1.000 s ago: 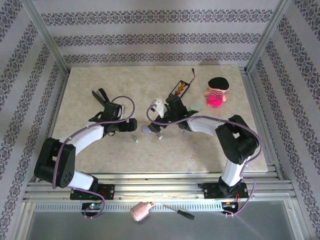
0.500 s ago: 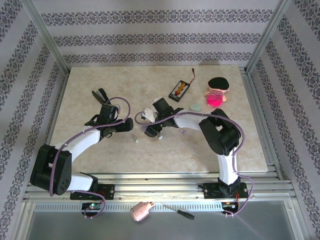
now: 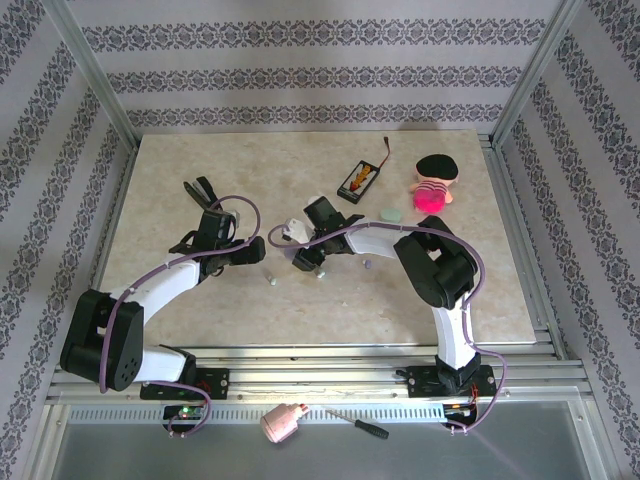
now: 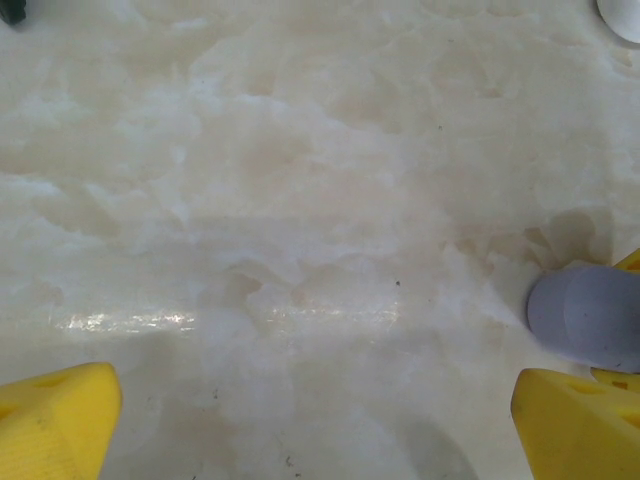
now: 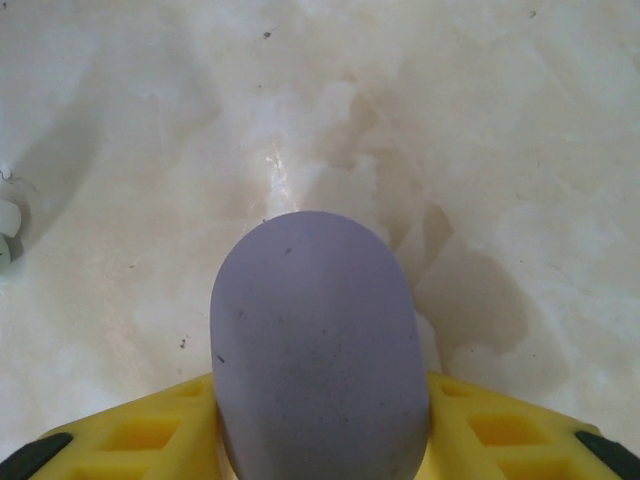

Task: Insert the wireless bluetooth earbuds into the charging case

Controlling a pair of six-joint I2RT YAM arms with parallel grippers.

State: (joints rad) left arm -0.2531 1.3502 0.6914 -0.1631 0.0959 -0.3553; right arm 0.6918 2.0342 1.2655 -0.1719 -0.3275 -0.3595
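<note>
The lavender charging case (image 5: 315,350) lies on the marble table with the yellow fingers (image 5: 140,435) of my right gripper (image 5: 320,405) at both its sides; the gripper (image 3: 300,262) is closing on it. The same case (image 4: 585,315) shows at the right edge of the left wrist view. My left gripper (image 4: 320,420) hovers wide open over bare table just left of it (image 3: 250,255), holding nothing. A mint-green case piece (image 3: 390,213) lies further right. Tiny pale earbuds (image 3: 268,280) (image 3: 320,275) (image 3: 366,264) lie scattered in front of the grippers. One whitish bit (image 5: 5,230) sits at the left edge of the right wrist view.
A white disc (image 3: 291,232) lies just behind the right gripper. A black battery holder with wires (image 3: 360,180) and a pink-and-black doll (image 3: 433,185) stand at the back right. A pink tool (image 3: 283,422) and a screwdriver (image 3: 358,425) lie off the table in front.
My right gripper has swung left, dropped onto the lavender case and begun closing on its sides. The left arm has shifted only slightly and stays open.
</note>
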